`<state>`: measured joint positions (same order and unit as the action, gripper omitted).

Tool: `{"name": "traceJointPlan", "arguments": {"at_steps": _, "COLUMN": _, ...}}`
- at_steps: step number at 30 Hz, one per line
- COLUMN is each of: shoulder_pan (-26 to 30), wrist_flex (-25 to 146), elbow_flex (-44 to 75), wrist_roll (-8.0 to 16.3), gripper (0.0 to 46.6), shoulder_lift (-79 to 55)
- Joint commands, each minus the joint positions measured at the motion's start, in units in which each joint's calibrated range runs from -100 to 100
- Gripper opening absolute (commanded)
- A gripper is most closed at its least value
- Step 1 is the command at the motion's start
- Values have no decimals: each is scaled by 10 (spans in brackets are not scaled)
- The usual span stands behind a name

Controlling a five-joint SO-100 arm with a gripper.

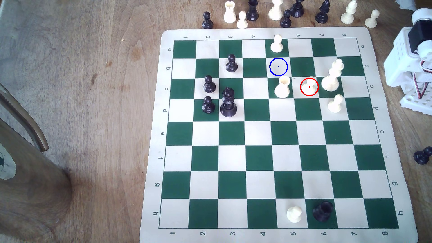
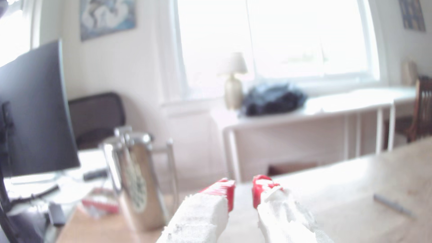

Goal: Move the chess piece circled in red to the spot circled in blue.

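On board, pawn (image 1: 309, 86) (red-ringed), gripper (image 2: 243, 187) parted

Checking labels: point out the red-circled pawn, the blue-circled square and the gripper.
Pawn (image 1: 309, 87), exterior view, on its body.
Blue-circled square (image 1: 278, 67), exterior view, at its centre dot.
Gripper (image 2: 243, 195), wrist view, between red fingertips.

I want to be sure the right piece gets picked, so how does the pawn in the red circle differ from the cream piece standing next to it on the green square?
The circled pawn is shorter; the neighbouring cream piece is taller and bulkier. The pawn has a round head; the neighbour has a hollow cup top. The pawn stands on a cream square, the neighbour on green. Both are cream, upright, in row c.
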<state>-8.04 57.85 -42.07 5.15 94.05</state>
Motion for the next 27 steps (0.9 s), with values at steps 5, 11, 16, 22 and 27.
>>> {"name": "traceJointPlan", "arguments": {"at_steps": 5, "shoulder_pan": 4, "wrist_flex": 199, "elbow_flex": 151, "wrist_roll": 38, "gripper": 149, "shoulder_lift": -203}}
{"name": "traceJointPlan", "arguments": {"at_steps": 11, "shoulder_pan": 36, "wrist_flex": 272, "elbow_flex": 267, "wrist_roll": 70, "gripper": 139, "shoulder_lift": -348}}
{"name": "traceJointPlan", "arguments": {"at_steps": 16, "shoulder_pan": 39, "wrist_flex": 260, "elbow_flex": 276, "wrist_roll": 60, "gripper": 183, "shoulder_lift": -410}}
{"name": "traceJointPlan", "arguments": {"at_steps": 22, "shoulder_pan": 42, "wrist_flex": 232, "elbow_flex": 228, "wrist_roll": 43, "gripper": 213, "shoulder_lift": -433}}
{"name": "traceJointPlan", "arguments": {"at_steps": 27, "shoulder_pan": 40, "wrist_flex": 266, "elbow_flex": 218, "wrist_roll": 20, "gripper": 151, "shoulder_lift": -491}}
